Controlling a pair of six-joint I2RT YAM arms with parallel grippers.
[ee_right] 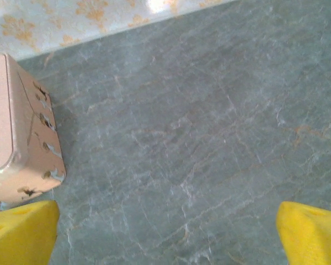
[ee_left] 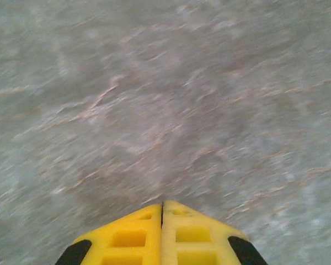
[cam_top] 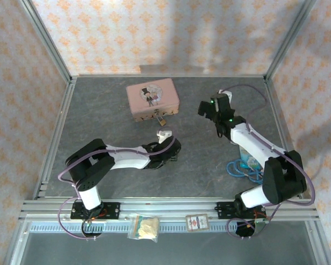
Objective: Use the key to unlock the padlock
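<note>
Sitting by pink tin (cam_top: 153,98), padlock (cam_top: 161,117) seen from above, left tool (ee_left: 162,212) closed, right tool (ee_right: 165,212) spread wide

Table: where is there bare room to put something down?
Bare: the left side of the table, between the tin and the left wall; also the near middle strip between the left arm and right arm. Crowded: just in front of the tin, with the padlock and left gripper.

no legible text, pink tin (cam_top: 153,98) carries a top-hatted figure, small card (cam_top: 197,222) print unreadable
</note>
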